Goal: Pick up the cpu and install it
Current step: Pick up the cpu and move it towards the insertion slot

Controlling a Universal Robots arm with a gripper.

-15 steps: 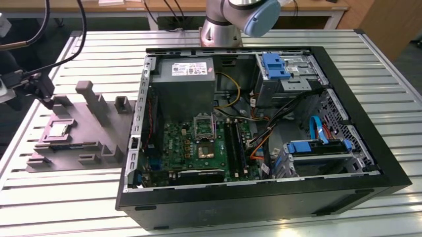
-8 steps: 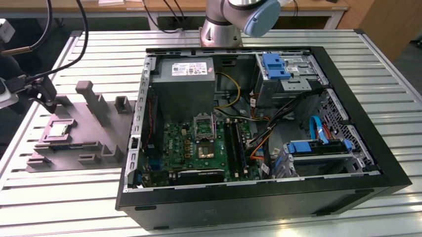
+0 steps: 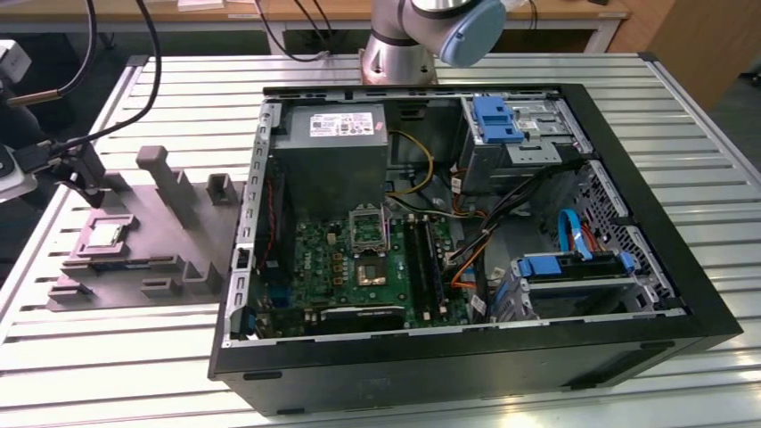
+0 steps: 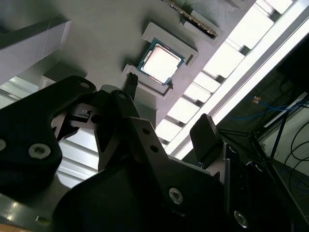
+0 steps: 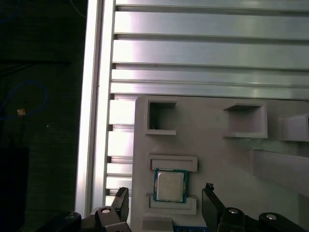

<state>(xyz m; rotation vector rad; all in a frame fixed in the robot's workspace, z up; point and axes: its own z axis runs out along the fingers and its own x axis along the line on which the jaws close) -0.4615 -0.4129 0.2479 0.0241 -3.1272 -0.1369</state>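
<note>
Evidently the pick-up had not yet been made. The cpu (image 5: 169, 185) lay flat in its recess in the grey tray (image 3: 178, 263), silver top up, unheld. The gripper (image 5: 165, 195) hung just above the tray, released, with its fingers not yet down around the cpu and apparently clear of it. The socket (image 3: 369, 225), in the open case (image 3: 476, 361) beside the tray, appeared to hold no chip. Judgement: grasp, transfer and installation all left to do.
</note>
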